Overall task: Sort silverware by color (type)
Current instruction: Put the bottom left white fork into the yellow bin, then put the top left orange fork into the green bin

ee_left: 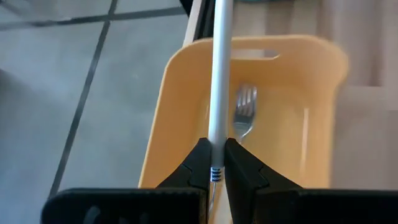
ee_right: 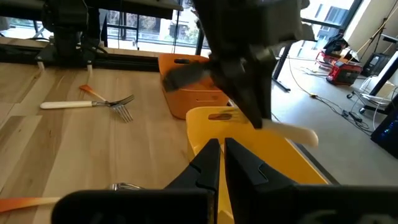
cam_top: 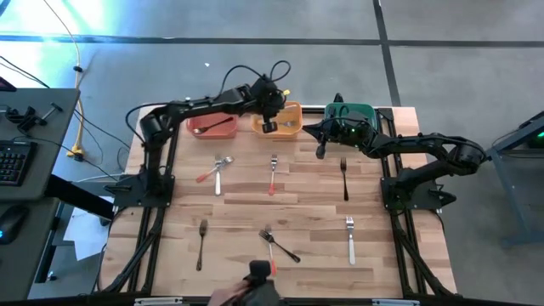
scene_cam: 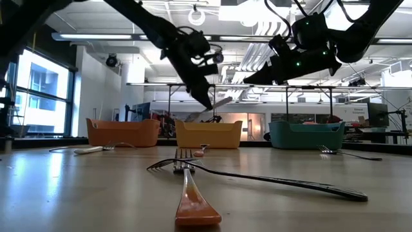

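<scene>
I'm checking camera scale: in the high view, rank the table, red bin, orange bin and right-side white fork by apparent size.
1. Table.
2. Orange bin and red bin: they look alike, so unranked.
3. White fork, clearly smallest.

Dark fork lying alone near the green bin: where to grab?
Mid-handle of the slim dark fork, straight down from above, closing across its width: it lies flat on the wooden table, tines toward the green plastic bin, bare wood either side.

Even overhead light; bluish glare on floor (cam_top: 51, 34) at upper left in high view. Low view: ceiling lamps (scene_cam: 196, 14) bright, nearest fork (scene_cam: 190, 193) blurred. Left gripper (ee_right: 239, 68) motion-blurred in right wrist view.
</scene>
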